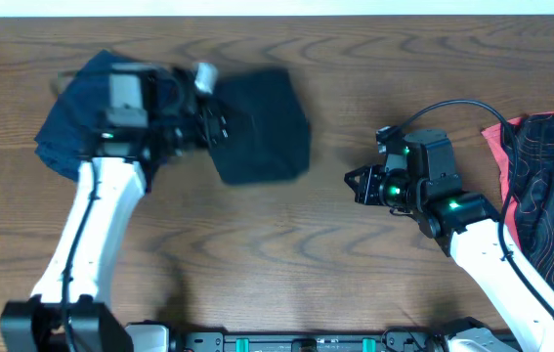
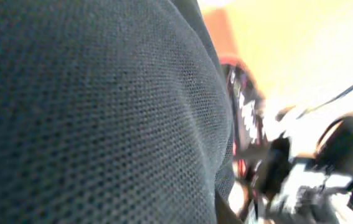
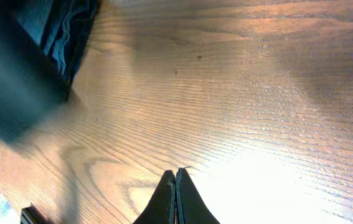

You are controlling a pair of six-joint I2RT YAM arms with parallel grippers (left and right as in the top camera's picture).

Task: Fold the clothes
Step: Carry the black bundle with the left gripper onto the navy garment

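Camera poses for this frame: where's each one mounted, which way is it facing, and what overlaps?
Overhead: fixed above the table, looking straight down; left arm and right arm both show.
Left wrist: right up against the black garment, facing past it toward the blurred right arm; none of its own arm shows.
Right wrist: low over the table, looking along it toward the black garment; its own shut fingers at the bottom edge.
Shared: the black garment, in all three.

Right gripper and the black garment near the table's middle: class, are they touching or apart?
Apart. The overhead view shows a strip of bare table between the right gripper and the black garment.
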